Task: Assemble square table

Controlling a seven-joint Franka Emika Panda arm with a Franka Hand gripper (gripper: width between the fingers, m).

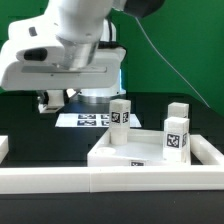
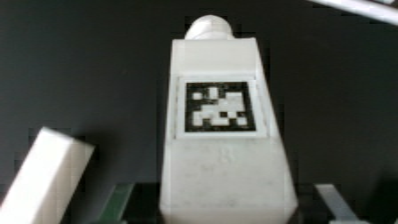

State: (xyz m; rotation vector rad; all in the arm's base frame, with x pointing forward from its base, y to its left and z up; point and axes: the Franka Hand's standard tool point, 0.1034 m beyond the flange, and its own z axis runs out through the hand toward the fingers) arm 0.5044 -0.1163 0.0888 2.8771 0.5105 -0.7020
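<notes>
White rail (image 1: 60, 182) lies nearest; behind it the square top (image 1: 150, 152) carries three upright legs. Gripper (image 2: 217, 205) jaws clamp a fourth leg (image 2: 222, 120).

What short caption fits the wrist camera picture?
Gripper holds a white tagged leg sideways above the black table.

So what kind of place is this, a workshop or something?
More likely a robotics test lab: a green backdrop, a black table with a printed marker board, and white furniture parts wearing black-and-white tags, like this leg.
</notes>
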